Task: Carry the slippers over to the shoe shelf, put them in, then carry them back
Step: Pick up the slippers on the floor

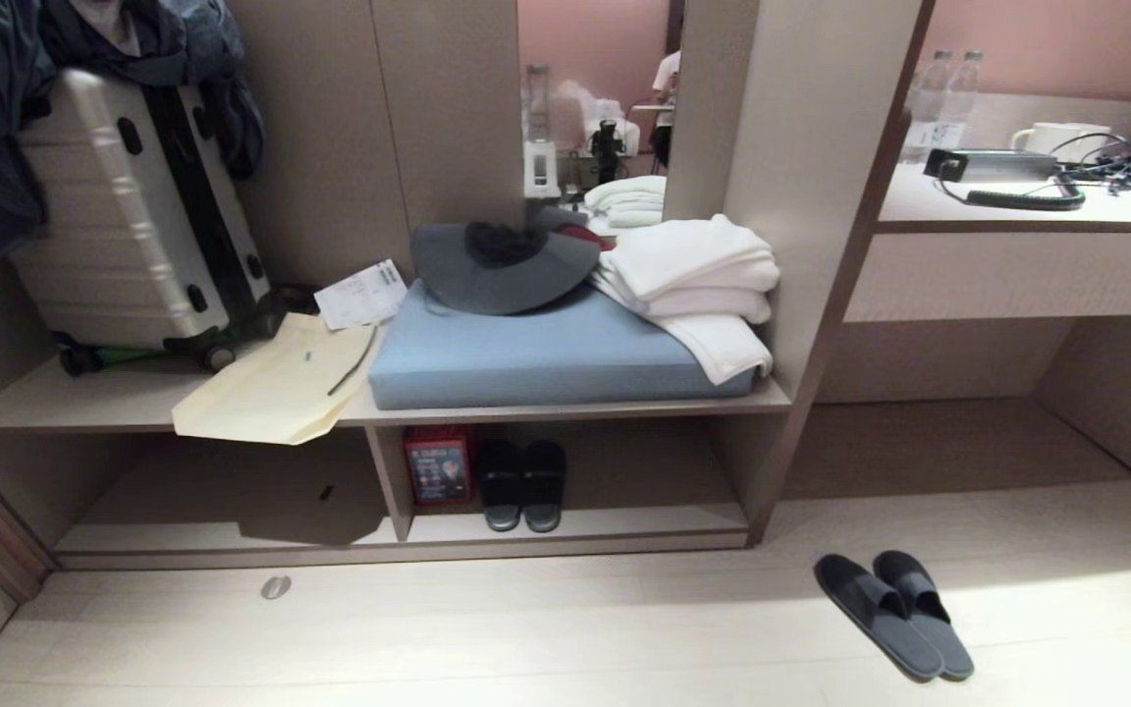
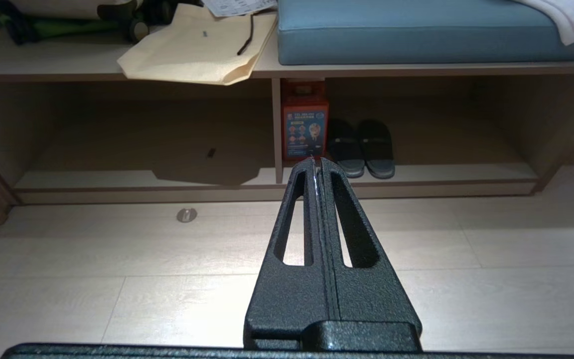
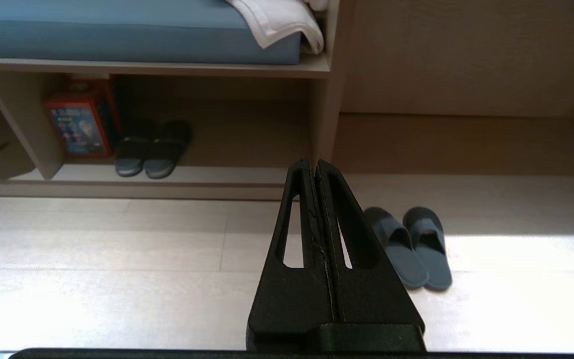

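The slippers (image 1: 880,609) lie side by side on the pale floor at the right, in front of the desk alcove, with dark blue-grey bands and soles. The right wrist view shows the slippers (image 3: 429,247) just beyond and beside my right gripper (image 3: 313,162), which is shut, holds nothing and hovers above the floor. My left gripper (image 2: 317,160) is also shut and bare, pointing at the shoe shelf (image 2: 466,172). The shoe shelf (image 1: 624,520) is the low beige compartment with an upright divider (image 1: 389,481). Neither arm shows in the head view.
Another dark pair with grey tips (image 1: 523,484) and a red box (image 1: 438,464) stand inside the shelf by the divider. The bench above carries a blue cushion (image 1: 546,358), towels (image 1: 693,275), a suitcase (image 1: 134,206) and a paper bag (image 1: 271,388). A round floor stop (image 1: 275,587) lies at the left.
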Controlling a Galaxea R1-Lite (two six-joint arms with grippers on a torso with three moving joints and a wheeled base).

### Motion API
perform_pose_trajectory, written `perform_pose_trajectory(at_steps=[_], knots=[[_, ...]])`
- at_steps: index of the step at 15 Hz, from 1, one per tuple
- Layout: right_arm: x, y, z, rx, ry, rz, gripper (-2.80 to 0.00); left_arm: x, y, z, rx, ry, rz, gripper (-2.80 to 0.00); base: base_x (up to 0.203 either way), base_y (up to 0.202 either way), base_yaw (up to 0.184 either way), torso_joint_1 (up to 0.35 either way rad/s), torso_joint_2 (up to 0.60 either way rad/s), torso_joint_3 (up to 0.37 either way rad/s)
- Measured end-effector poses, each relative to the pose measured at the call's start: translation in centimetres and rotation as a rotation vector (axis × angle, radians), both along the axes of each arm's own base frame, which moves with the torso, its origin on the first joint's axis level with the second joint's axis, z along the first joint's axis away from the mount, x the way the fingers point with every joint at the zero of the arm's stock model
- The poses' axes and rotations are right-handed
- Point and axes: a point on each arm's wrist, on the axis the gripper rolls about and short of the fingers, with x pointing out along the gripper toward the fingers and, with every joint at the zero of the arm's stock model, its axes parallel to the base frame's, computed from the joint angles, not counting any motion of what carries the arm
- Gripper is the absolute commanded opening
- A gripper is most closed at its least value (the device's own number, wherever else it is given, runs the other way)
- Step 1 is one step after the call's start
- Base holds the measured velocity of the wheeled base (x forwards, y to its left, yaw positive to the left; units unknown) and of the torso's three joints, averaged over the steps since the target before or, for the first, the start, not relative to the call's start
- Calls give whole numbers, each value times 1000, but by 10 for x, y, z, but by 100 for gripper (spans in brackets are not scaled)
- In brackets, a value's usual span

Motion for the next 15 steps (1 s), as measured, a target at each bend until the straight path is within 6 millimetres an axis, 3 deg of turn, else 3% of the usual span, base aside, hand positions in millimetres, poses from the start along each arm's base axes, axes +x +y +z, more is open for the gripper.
perform_pose_trajectory(at_steps=[4,15], knots=[[0,0,0,0,0,-1,-280,0,0,-1,-15,3,2,-280,162,0,-2,8,5,4],[0,0,0,2,0,0,-280,0,0,-1,-23,2,5,-280,1,-4,1,0,0,1]])
